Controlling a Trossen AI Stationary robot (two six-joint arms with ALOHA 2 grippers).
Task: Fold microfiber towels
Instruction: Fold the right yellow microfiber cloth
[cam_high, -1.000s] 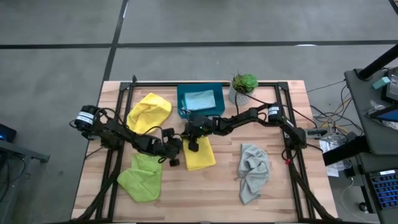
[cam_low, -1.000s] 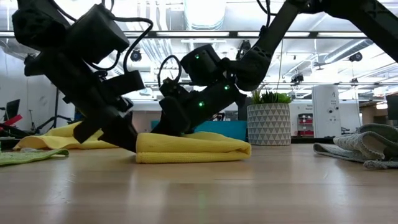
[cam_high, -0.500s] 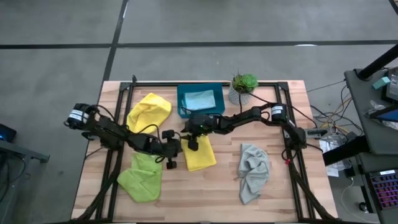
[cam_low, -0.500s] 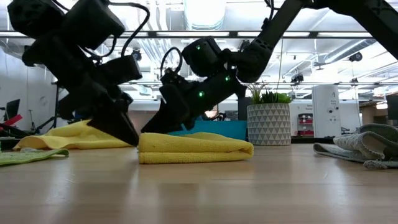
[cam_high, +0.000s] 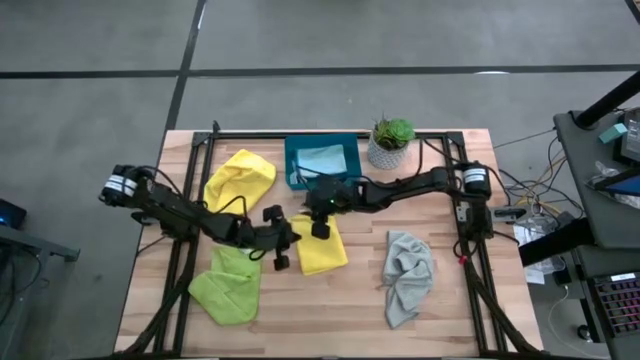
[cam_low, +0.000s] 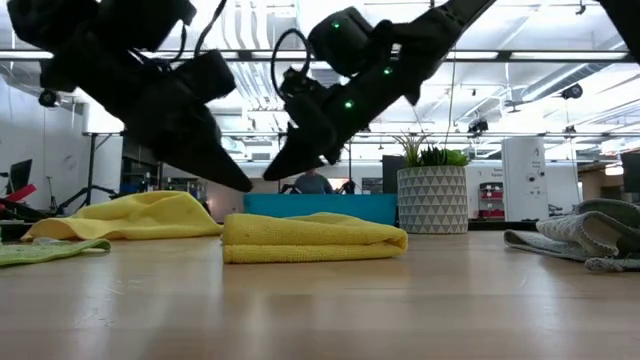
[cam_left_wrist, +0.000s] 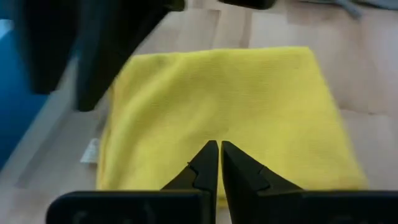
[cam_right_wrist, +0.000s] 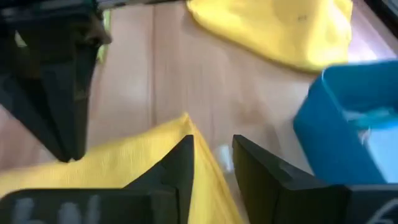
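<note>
Folded yellow towel (cam_high: 322, 251): lies flat at the table's centre as a neat rectangle; in the low view (cam_low: 312, 238) it rests alone on the wood, both grippers lifted clear above it.
Left gripper (cam_high: 290, 238): hangs just off the folded towel's 9 o'clock edge; fingers pressed together, nothing between them, as the left wrist view (cam_left_wrist: 219, 163) shows plainly.
Right gripper (cam_high: 320, 218): above the folded towel's 12 o'clock edge, jaws a little apart around empty air (cam_right_wrist: 212, 163); its fingertips are hard to make out from above, dark on dark.
Second yellow towel (cam_high: 240, 180): loosely heaped toward 10 o'clock from the centre, fully visible below the left arm in the low view.
Lime green towel (cam_high: 228, 284): crumpled at 8 o'clock; only a thin sliver shows in the low view, cut off at the frame edge.
Grey towel (cam_high: 408, 272): rumpled at 4 o'clock, cut off at the low view's edge.
Teal tray (cam_high: 293, 160): at 12 o'clock, holding a light blue towel (cam_high: 322, 159); its near rim is covered by the right arm.
Potted plant (cam_high: 391, 140): at 1 o'clock, just beside the tray.
</note>
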